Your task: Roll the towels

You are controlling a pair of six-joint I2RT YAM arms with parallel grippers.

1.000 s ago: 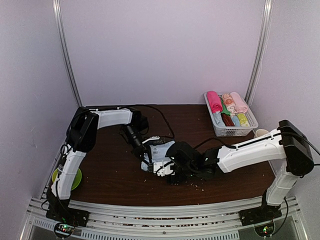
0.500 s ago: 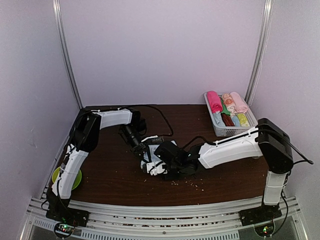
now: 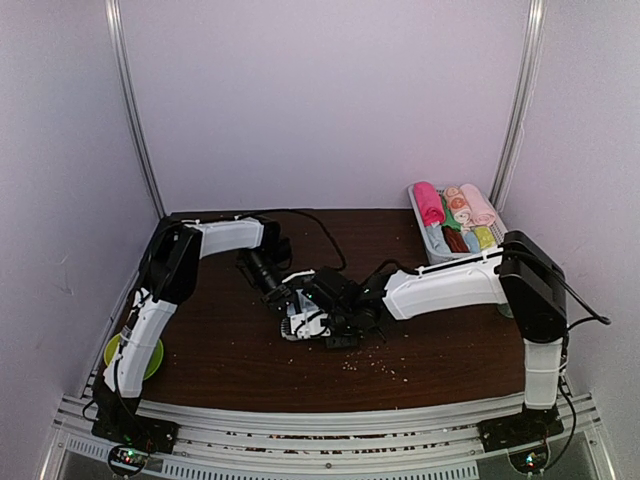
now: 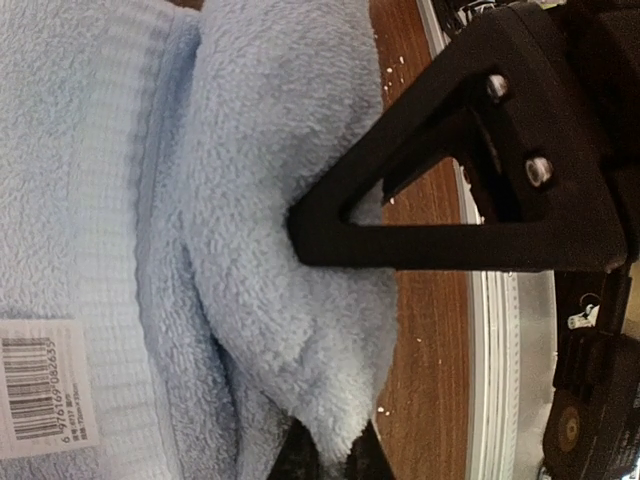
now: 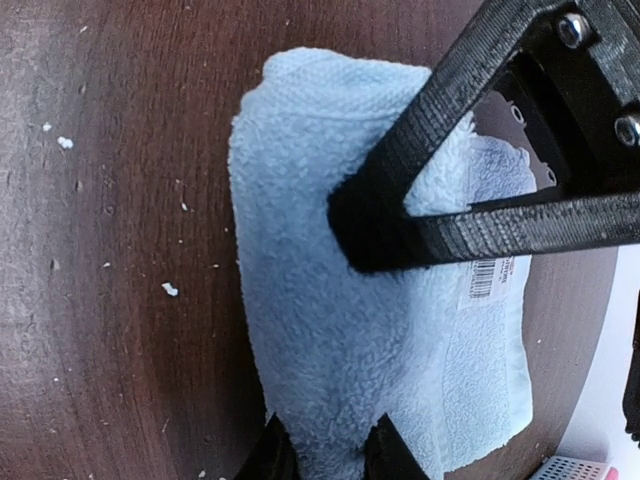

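Towel (image 5: 300,330), pale blue fluffy terry, folded, left and right jaws pinching it

Illumination is even and diffuse. The pale walls (image 3: 320,100) read bright, and the dark table (image 3: 220,360) carries only soft shadows. The overhead view is slightly soft in detail. In the wrist views the blue towel (image 4: 270,180) pile is sharp, and the wood has a faint sheen.

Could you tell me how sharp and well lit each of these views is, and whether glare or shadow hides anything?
Top external: even, soft light, no glare, but the light blue towel is tiny and largely occluded. Left wrist: towel pile and barcode tag crisp; the black fingers read as near silhouettes. Right wrist: sharp too, with a mild sheen on the table.
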